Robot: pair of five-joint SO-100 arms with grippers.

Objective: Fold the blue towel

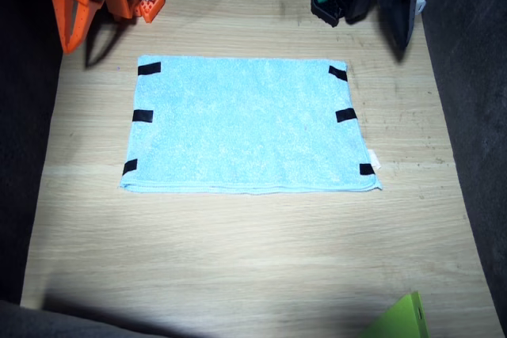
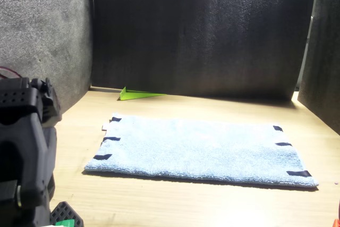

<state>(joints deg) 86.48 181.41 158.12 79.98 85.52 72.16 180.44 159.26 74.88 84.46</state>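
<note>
The blue towel (image 1: 249, 124) (image 2: 202, 150) lies spread flat in the middle of the wooden table, with three black tape strips along each short edge and a small white tag (image 1: 374, 161) at one corner. My right gripper (image 1: 70, 33), orange, hangs at the back of the table beyond the towel's corner, jaws together and holding nothing. My left gripper (image 1: 401, 28), black, rests at the other back corner, also off the towel; it is too dark to read its jaws. In the front view the left arm (image 2: 24, 152) fills the near corner.
A small bright green flat piece (image 1: 400, 320) (image 2: 139, 94) lies at the table edge opposite the arms. Dark foam walls (image 2: 202, 30) enclose the table on three sides. Bare wood (image 1: 238, 251) surrounds the towel.
</note>
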